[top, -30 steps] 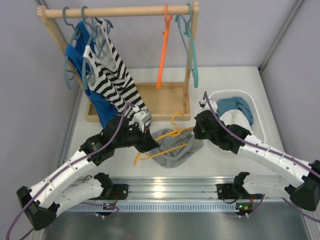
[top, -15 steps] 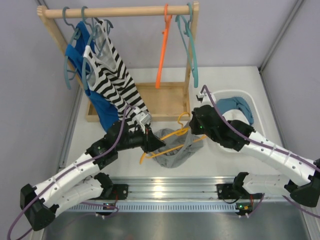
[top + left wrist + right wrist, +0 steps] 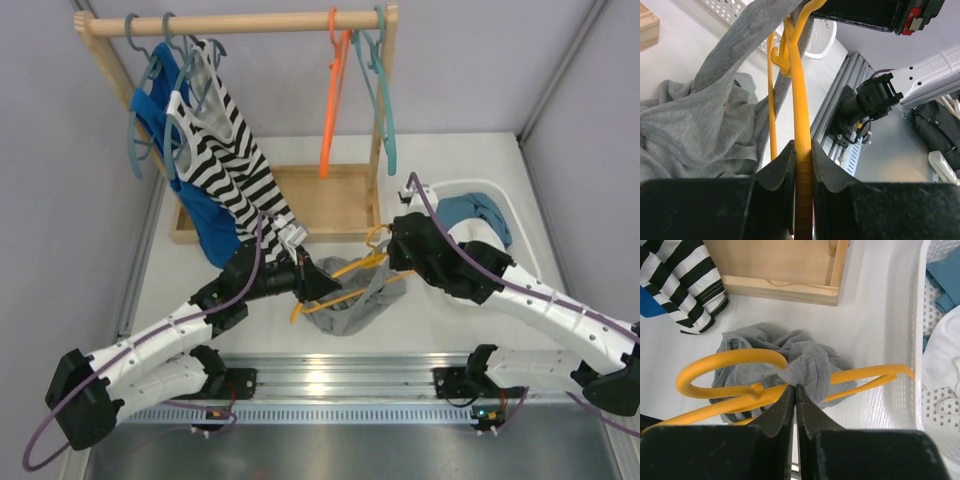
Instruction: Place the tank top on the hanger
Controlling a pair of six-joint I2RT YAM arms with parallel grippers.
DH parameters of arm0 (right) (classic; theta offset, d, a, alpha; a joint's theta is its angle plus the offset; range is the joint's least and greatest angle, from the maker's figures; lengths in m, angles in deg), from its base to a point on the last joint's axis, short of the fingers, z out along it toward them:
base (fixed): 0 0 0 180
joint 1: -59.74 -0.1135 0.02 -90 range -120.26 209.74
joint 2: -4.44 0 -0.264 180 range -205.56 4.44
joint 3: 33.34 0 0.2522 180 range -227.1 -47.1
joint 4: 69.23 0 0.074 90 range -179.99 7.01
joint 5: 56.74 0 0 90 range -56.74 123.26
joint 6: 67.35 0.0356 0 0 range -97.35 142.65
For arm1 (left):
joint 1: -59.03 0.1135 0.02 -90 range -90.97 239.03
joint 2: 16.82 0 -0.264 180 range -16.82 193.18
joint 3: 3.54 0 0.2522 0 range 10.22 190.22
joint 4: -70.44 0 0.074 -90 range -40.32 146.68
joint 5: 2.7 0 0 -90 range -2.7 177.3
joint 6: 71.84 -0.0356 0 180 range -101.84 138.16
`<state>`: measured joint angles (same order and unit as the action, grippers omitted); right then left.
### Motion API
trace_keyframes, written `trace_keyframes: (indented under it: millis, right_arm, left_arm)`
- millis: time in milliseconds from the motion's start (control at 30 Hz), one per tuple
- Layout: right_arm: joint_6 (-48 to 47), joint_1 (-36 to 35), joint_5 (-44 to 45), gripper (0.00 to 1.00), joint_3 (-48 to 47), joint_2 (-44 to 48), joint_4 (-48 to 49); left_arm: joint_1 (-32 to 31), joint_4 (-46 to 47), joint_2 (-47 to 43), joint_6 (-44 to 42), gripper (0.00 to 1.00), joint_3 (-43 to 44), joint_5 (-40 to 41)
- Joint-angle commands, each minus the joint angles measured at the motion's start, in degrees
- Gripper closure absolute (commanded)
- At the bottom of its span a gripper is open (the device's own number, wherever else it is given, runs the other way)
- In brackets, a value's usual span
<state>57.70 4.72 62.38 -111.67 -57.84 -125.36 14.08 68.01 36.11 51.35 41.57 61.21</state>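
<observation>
White table (image 3: 450, 160), left gripper (image 3: 802, 151) clamped on yellow-orange hanger (image 3: 799, 95), right gripper (image 3: 795, 391) pinching grey tank top (image 3: 809, 369) draped over it.

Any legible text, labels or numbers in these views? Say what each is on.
Nothing reads clearly.
Dark lettering on the white arm link: too blurred to read.
Marks on the red tag on the black housing: too small to read.
No print shows on the hanger or the tank top.
</observation>
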Motion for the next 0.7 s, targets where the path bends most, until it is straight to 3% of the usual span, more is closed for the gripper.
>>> trace_keyframes:
  millis: [0, 300, 567, 667]
  right_arm:
    - [-0.7, -0.8, 1.8, 0.97, -1.6, 2.2, 0.1]
    - [-0.9, -0.9, 0.7, 0.9, -1.4, 2.3, 1.2]
    - [-3.1, -1.0, -0.1, 0.68, -0.1, 6.1, 3.5]
    - [-3.4, -1.0, -0.3, 0.65, 0.1, 7.4, 3.6]
  left_arm:
    - [-0.2, 6.4, -2.6, 0.0, 1.0, 1.2, -0.8]
    - [-0.3, 2.6, -7.2, -0.3, 1.0, 0.0, 0.6]
    - [-0.2, 14.7, -2.4, 4.1, 1.0, -2.1, -1.4]
    - [-0.2, 19.8, 0.4, 5.8, 1.0, -2.9, -2.1]
